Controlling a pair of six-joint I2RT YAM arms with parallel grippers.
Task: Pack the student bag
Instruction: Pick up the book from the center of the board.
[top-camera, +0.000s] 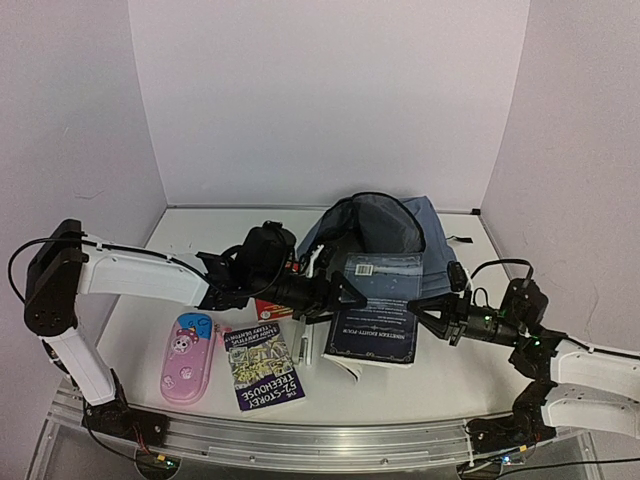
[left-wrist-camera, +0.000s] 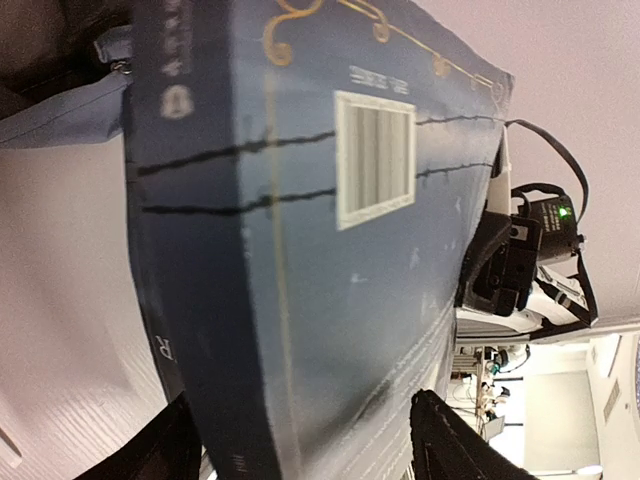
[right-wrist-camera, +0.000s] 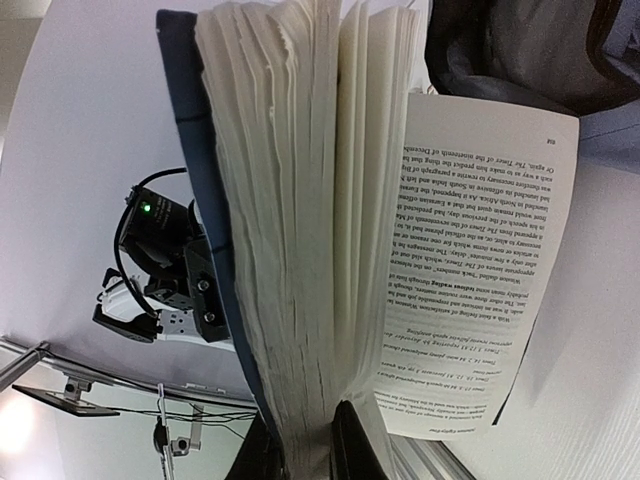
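The student bag (top-camera: 395, 225), slate-blue with its dark mouth open, lies at the back centre. In front of it a thick dark-blue book (top-camera: 378, 310) is held up off the table. My right gripper (right-wrist-camera: 305, 450) is shut on the book's page block and cover at its right edge, and a few loose pages (right-wrist-camera: 480, 270) hang free. At the book's left edge my left gripper (left-wrist-camera: 300, 450) is open, its fingers (left-wrist-camera: 450, 440) straddling the spine side. Bag fabric (left-wrist-camera: 60, 110) shows at the upper left of the left wrist view.
A pink-and-blue pencil case (top-camera: 187, 358) and a purple Treehouse book (top-camera: 262, 362) lie at the front left. A red item (top-camera: 270, 308) sits under the left arm. White walls close in the table on three sides.
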